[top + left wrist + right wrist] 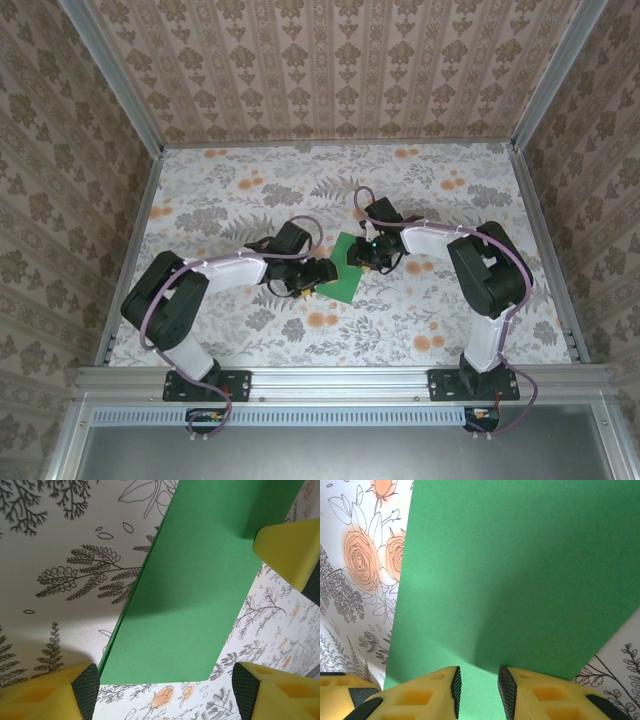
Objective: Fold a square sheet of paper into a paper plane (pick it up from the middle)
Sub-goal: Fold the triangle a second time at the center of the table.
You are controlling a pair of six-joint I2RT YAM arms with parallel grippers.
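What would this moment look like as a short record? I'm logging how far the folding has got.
item: square sheet of paper, bright green
place: middle of the table, between the two grippers
shape: no dart shape yet; whether it is already folded cannot be told
left gripper: open wide, at one end of the paper
right gripper: jaws a narrow gap apart, green paper showing between them

Left gripper open wide; right gripper near-closed, possibly pinching.
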